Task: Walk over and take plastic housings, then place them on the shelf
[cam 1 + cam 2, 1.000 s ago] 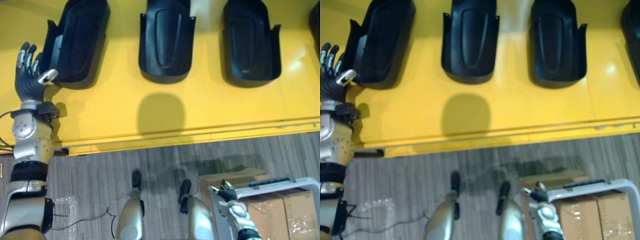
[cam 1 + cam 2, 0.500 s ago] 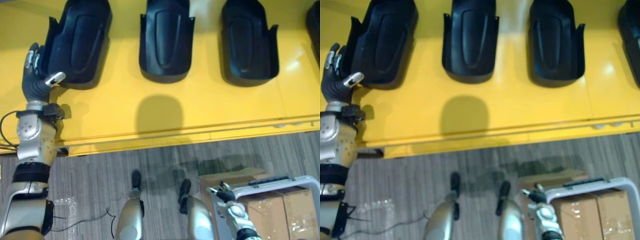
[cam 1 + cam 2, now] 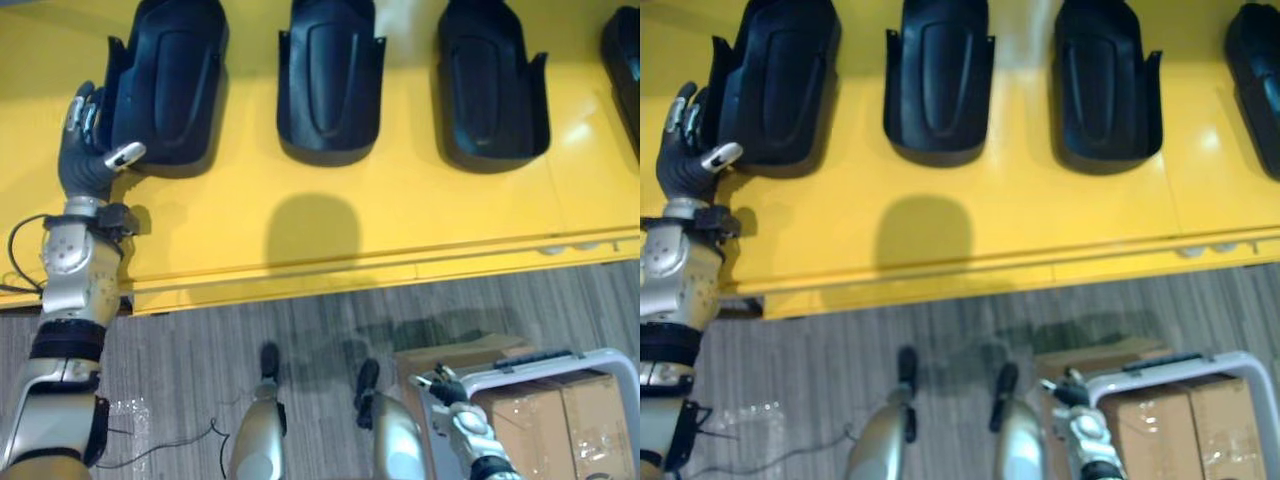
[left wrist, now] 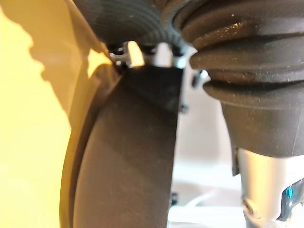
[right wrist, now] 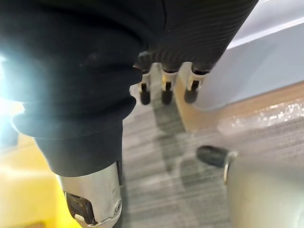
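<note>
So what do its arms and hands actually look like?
The left arm is made of chunky silver-grey metal sections with dark bands at the joints. The left robot hand and the right robot hand each have a dark ribbed cover over the back and wrist, with slim silver fingers ending in dark tips.

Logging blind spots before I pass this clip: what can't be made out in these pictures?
- Left hand at the leftmost housing: open, but fingertips unclear; the housing's wall blocks the left wrist view.
- Rightmost housing: cut off by the eye views' edge.
- Right hand beside the cart: too small to tell contact.
</note>
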